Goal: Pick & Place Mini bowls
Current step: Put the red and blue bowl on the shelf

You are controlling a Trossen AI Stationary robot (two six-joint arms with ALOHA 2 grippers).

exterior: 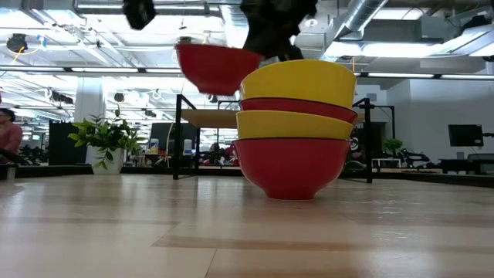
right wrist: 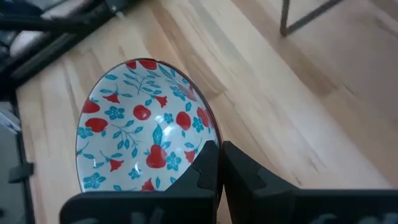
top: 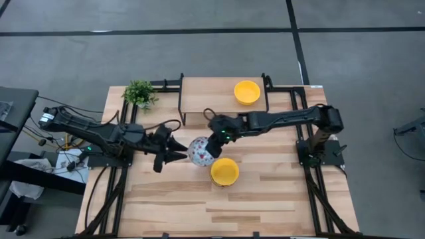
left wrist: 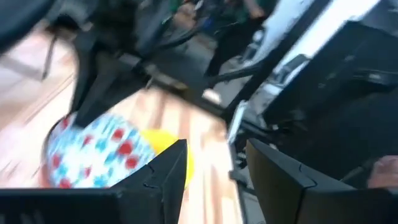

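From above we see the right gripper (top: 211, 147) reaching in from the right side to the middle of the tabletop (top: 279, 199), where it is clamped on the rim of a floral bowl (top: 198, 151), white inside with red and blue flowers. Our right wrist camera shows its two dark fingers (right wrist: 205, 171) pinched tight on that rim, one inside and one outside the bowl, with the wood grain passing beneath. In the level view the bowl's red outside (exterior: 214, 67) hangs in the air, tilted, clear of the wood and just up and to one side of the stack of bowls (exterior: 296, 127). That stack stands on the tabletop and alternates, from the bottom, red, yellow, red, yellow; from above only its yellow top bowl (top: 224, 171) shows, just beside the lifted floral bowl. The left gripper (top: 180, 150) sits close on the other side of the floral bowl, its fingers spread apart and holding nothing; our left wrist view looks past those parted fingers (left wrist: 163, 177) at the floral bowl and a sliver of yellow behind it. Another yellow bowl (top: 247, 91) rests alone on the raised shelf (top: 206, 99) at the far edge of the tabletop, well apart from the grippers. A small green plant (top: 139, 93) stands at the far left corner.
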